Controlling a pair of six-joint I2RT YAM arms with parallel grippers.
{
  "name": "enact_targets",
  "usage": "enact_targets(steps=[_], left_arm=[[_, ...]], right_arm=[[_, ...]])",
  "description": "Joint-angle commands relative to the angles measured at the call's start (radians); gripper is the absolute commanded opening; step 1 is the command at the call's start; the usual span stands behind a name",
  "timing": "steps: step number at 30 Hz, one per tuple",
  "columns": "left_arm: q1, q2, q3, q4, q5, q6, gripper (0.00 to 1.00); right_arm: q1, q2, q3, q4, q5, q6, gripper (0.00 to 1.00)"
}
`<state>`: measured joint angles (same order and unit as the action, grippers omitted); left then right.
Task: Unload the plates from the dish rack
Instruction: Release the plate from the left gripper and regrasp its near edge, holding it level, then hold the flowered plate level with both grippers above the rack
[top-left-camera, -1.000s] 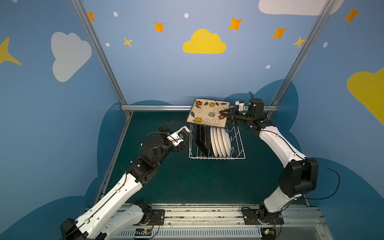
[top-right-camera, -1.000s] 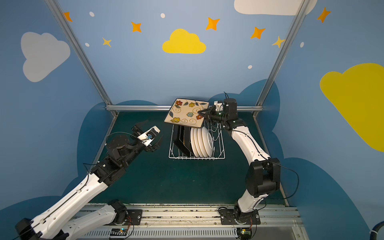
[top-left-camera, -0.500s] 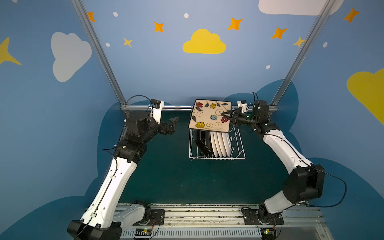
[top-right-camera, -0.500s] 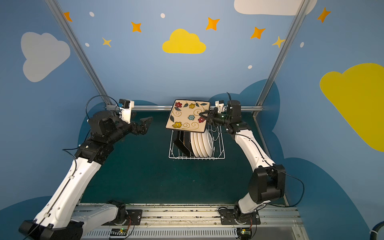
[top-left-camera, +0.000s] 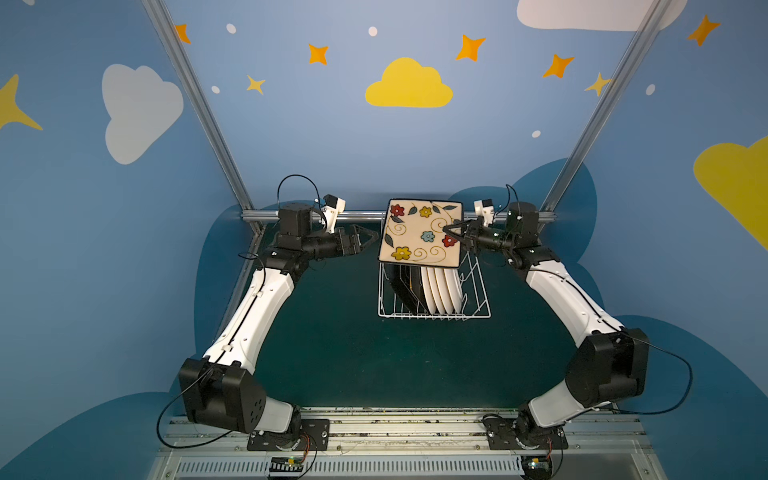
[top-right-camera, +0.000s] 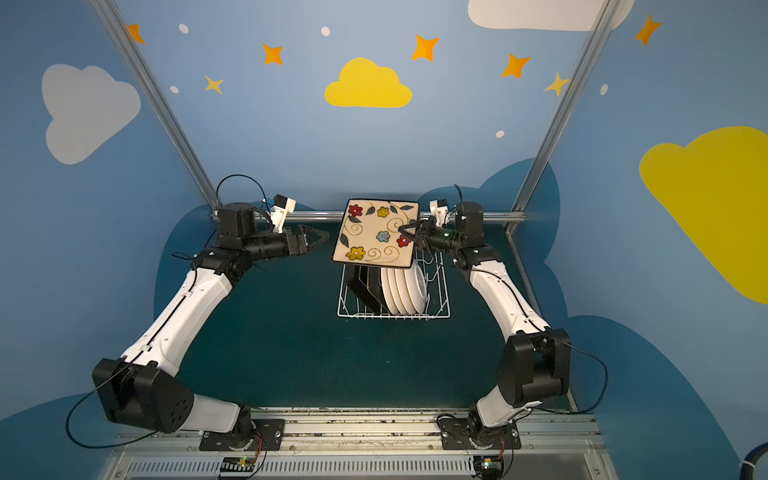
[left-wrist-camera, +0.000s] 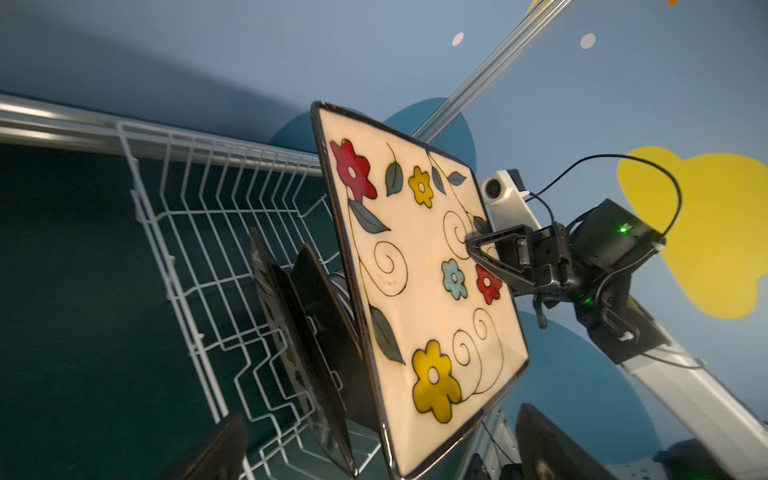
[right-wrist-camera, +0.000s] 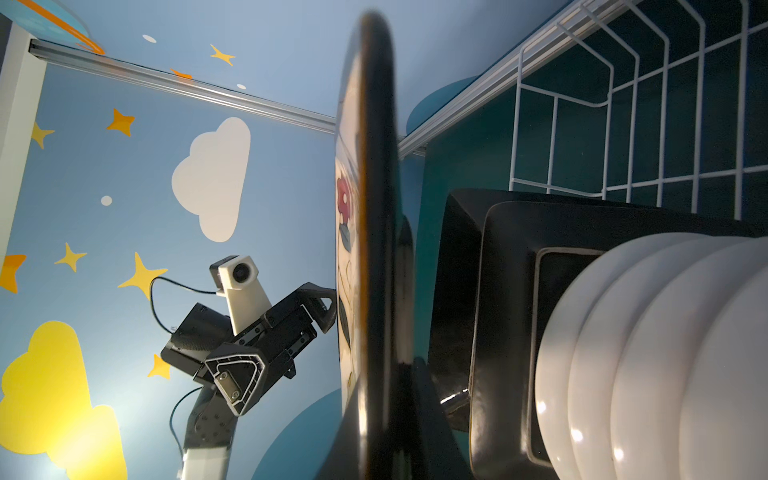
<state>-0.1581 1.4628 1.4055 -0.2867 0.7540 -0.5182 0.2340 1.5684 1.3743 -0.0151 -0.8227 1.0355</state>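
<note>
Right tool (top-left-camera: 451, 235) pinched the right edge of the flowered square plate (top-left-camera: 411, 232) above the dish rack (top-left-camera: 432, 317), with the spread left tool (top-left-camera: 371, 239) just left of its free edge.

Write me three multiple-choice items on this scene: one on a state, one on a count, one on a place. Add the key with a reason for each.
1. How is the left gripper?
A) shut on nothing
B) shut on a plate
C) open, holding nothing

2. How many round white plates stand in the dish rack?
A) two
B) four
C) six

3. Where is the flowered plate?
A) in the air over the dish rack
B) in the left gripper
C) slotted between the rack's tines

Key:
1 C: its jaws stand wide apart and close on nothing.
2 B: four white rims show side by side.
3 A: the right gripper pinches its edge and holds it clear above the rack.
</note>
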Motion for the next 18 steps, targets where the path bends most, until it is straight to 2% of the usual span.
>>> enact_targets(steps=[1,10,14,18], left_arm=[[0.0,0.053,0.026,0.08,0.12,-0.108,1.0],[-0.047,0.155,0.102,0.063,0.151,-0.114,0.99],[-0.057,0.173,0.087,0.187,0.218,-0.191,0.97],[-0.069,0.182,0.084,0.191,0.221,-0.187,0.92]], right_arm=[[0.011,-0.058,0.015,0.19,-0.076,0.009,0.0],[0.032,-0.035,-0.003,0.258,-0.098,0.02,0.0],[0.04,-0.021,-0.005,0.274,-0.1,0.024,0.0],[0.051,-0.01,-0.006,0.288,-0.102,0.028,0.0]])
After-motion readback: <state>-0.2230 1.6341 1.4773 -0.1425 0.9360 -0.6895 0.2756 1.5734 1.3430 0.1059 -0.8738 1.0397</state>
